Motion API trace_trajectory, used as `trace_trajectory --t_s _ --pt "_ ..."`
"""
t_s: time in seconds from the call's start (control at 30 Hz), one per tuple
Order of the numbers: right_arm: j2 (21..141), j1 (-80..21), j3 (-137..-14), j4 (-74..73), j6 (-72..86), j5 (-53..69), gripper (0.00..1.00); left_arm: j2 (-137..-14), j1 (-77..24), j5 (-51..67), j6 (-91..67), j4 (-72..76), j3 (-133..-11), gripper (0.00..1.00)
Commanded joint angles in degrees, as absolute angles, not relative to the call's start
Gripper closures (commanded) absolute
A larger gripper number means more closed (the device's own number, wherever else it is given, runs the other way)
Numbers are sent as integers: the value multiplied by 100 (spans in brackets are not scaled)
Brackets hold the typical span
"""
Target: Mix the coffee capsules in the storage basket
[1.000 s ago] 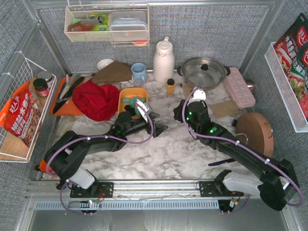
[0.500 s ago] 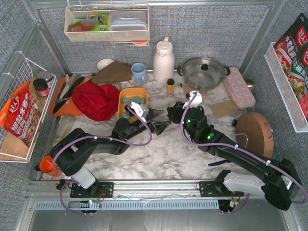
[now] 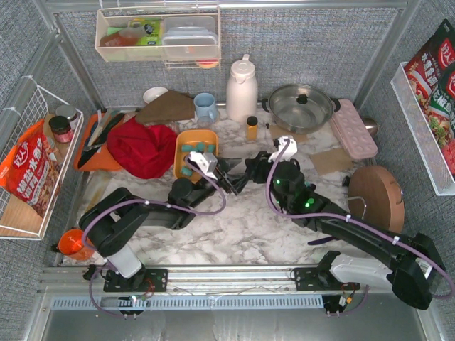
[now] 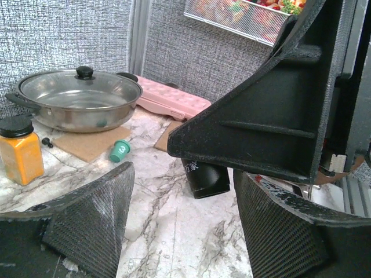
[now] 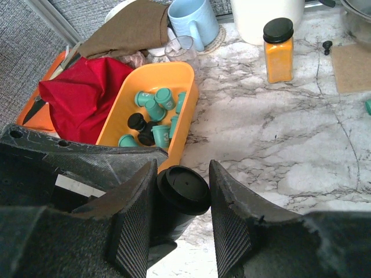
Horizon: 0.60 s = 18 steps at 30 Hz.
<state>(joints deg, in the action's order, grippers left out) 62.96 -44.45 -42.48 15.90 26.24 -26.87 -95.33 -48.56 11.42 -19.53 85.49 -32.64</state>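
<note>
The orange-yellow storage basket (image 3: 186, 142) stands left of centre and holds several teal and a few black coffee capsules (image 5: 156, 110). My right gripper (image 3: 247, 170) is just right of the basket, shut on a black capsule (image 5: 184, 188) that sits tilted between its fingers. This capsule also shows in the left wrist view (image 4: 206, 178), under the right gripper's finger. My left gripper (image 3: 231, 181) is open and empty, tip to tip with the right one, its fingers (image 4: 87, 226) wide apart over the marble. One teal capsule (image 4: 120, 151) lies loose near the pot.
A lidded steel pot (image 3: 298, 106), a pink egg tray (image 3: 353, 128) and an amber bottle (image 3: 252, 128) stand at the back. A red cloth (image 3: 142, 145) lies left of the basket, beside an orange cutting board (image 3: 99, 153). A blue mug (image 3: 205, 106) and a white flask (image 3: 242, 89) stand behind.
My left gripper has moved up. My right gripper has moved left to meet it and now has the black capsule between its fingers.
</note>
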Motion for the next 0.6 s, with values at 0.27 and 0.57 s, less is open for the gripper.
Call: trace_trajectory --t_s 0.27,0.57 --pt "6334 -4474 -4297 1793 2874 -2647 73 -9691 -4908 1386 -1960 8741 -3510 30" --pt "6343 -4474 -4314 1728 2949 -2595 73 -9713 -4927 1478 -1910 8641 -3544 45"
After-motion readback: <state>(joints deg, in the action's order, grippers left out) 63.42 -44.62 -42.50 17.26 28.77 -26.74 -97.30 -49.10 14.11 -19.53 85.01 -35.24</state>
